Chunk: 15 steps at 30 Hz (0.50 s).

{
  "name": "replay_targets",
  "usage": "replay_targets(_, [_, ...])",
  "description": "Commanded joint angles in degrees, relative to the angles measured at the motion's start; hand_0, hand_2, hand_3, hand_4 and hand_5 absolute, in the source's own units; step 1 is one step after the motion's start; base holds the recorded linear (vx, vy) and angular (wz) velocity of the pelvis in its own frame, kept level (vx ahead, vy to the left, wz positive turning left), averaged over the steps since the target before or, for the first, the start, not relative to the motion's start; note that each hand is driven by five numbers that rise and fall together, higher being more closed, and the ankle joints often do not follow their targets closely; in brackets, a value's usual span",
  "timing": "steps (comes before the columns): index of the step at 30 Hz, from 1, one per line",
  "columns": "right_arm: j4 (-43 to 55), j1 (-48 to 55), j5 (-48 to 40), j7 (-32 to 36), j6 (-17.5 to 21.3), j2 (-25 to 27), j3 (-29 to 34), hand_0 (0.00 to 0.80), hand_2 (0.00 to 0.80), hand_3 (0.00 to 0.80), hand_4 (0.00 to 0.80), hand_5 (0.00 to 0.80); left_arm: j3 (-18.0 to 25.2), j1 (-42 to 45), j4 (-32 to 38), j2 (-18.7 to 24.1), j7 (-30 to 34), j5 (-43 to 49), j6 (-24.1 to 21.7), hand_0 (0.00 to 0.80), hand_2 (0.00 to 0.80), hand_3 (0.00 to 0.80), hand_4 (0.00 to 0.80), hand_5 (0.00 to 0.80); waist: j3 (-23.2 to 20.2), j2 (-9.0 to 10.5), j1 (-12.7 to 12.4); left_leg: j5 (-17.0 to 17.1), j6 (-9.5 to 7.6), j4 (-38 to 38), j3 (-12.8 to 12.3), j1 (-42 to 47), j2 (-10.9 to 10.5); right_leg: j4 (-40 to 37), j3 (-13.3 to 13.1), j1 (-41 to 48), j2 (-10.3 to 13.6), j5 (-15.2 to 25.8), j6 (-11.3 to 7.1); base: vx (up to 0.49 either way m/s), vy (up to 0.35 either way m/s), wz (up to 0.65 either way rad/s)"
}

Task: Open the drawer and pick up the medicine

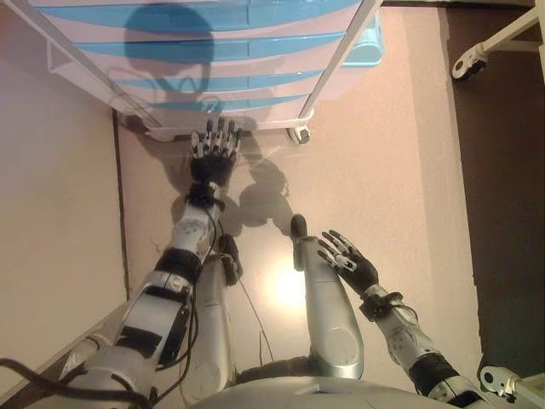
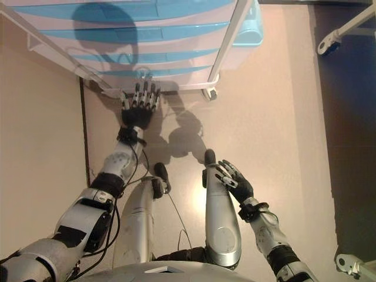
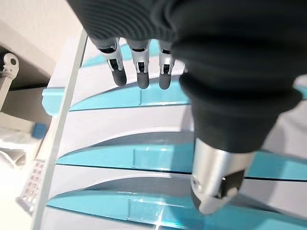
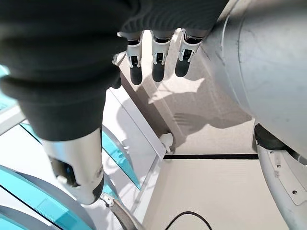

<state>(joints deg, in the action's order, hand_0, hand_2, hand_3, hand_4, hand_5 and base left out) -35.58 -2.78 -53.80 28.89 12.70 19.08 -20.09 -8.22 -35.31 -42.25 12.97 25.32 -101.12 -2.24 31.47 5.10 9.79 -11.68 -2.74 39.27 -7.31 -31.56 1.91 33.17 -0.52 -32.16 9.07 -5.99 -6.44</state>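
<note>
A white drawer cabinet (image 1: 213, 60) with blue drawer fronts stands on castors on the floor ahead; all its drawers are shut. No medicine shows in any view. My left hand (image 1: 214, 146) is stretched forward with straight fingers, just in front of the lowest drawers (image 3: 158, 158). In the left wrist view its fingertips (image 3: 139, 76) point at a blue drawer front without touching it. My right hand (image 1: 347, 258) hangs open and empty, low beside me and well short of the cabinet.
A castor (image 1: 299, 134) of the cabinet stands on the beige floor. A dark seam (image 1: 122, 221) runs along the floor at the left. A white frame with a wheel (image 1: 468, 64) stands at the upper right over darker floor.
</note>
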Motion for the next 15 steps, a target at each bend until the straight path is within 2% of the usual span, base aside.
replay_targets(1, [1.75,6.74,2.20,0.28,-2.20,-2.58,-4.05,0.000,0.000,0.000,0.000,0.000,0.45,-1.50,0.44,0.53,3.05,0.30,1.04,0.000,0.000,0.000,0.000,0.000,-1.70,-1.36,-0.86,3.04,-1.32,-10.55,-1.03,3.60,-1.39,1.71,1.04,-0.99,-3.44,3.73,1.38,0.015,-0.035,0.05])
replay_targets(6, [2.21,6.76,1.45,0.10,-2.31,-2.57,-4.40,0.000,0.000,0.000,0.000,0.000,1.70,-3.48,0.61,2.11,3.99,-1.58,0.59,0.000,0.000,0.000,0.000,0.000,-1.68,-0.70,-0.81,2.71,-1.46,-10.00,-1.19,2.84,-1.14,1.81,1.19,-1.57,-3.78,4.07,1.24,0.007,-0.021,0.05])
replay_targets(15, [2.68,6.56,0.86,0.13,-2.02,-1.99,-4.81,0.000,0.000,0.000,0.000,0.000,2.51,-9.25,2.66,4.80,2.07,-3.36,-0.34,0.000,0.000,0.000,0.000,0.000,-1.67,-0.25,-0.13,1.87,-1.75,-8.89,-1.71,1.34,-1.06,2.14,0.74,-3.16,-4.04,4.84,1.11,0.000,0.000,0.00])
